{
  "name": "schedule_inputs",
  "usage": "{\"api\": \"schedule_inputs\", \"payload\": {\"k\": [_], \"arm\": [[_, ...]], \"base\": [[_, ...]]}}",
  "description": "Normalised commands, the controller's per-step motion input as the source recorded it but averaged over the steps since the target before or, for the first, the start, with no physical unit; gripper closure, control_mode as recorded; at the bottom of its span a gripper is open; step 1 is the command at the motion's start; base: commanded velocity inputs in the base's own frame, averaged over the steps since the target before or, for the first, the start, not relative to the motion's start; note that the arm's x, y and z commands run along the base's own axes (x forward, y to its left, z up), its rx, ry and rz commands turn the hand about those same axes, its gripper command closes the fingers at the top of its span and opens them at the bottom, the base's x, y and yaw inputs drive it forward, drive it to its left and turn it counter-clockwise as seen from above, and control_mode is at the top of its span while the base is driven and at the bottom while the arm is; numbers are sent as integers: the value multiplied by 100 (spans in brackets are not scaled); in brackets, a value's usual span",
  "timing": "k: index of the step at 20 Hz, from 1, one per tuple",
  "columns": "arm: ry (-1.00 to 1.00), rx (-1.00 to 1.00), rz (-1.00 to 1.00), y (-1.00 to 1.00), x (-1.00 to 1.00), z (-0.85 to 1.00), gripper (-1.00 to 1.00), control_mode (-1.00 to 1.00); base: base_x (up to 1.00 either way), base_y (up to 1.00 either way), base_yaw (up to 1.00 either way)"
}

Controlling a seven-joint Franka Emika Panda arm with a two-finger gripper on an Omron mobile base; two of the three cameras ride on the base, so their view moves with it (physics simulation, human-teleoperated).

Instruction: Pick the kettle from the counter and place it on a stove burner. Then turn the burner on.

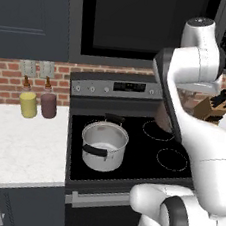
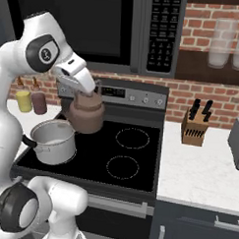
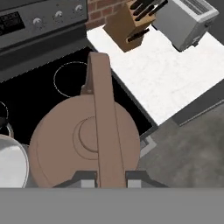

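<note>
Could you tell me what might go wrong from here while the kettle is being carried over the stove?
The hand holds the kettle only by its thin handle, so it may swing or slip on the way down. The silver pot sits close beside the kettle's path, so the two could knock together. The kettle hangs left of the free burner rings, so a drop now might land it off a ring.

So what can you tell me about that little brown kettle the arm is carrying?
The small squat brown metal kettle has a rounded matte body, a flat round lid with a raised centre, and a broad arched handle across its top. The white arm's two-finger gripper is shut on that handle, holding the kettle upright in the air over the glossy black glass cooktop, beside the silver pot. Nothing else touches it.
</note>
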Motion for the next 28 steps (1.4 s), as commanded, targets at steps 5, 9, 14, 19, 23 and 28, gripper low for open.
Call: {"api": "schedule_inputs", "payload": {"k": [5,9,14,19,23,28], "arm": [[4,1,32,-100,0,-71,100,-100],[-9,0,49,-95,0,-82,100,-100],[-17,-3,36,-42,0,-50,100,-100],[8,-23,4,24,9,-25,100,-100],[6,-26,3,32,32,-48,100,-100],[3,-8,0,4,27,-27,100,-100]], "base": [[0,0,0],[0,0,0],[0,0,0],[0,0,0],[0,0,0],[0,0,0]]}}
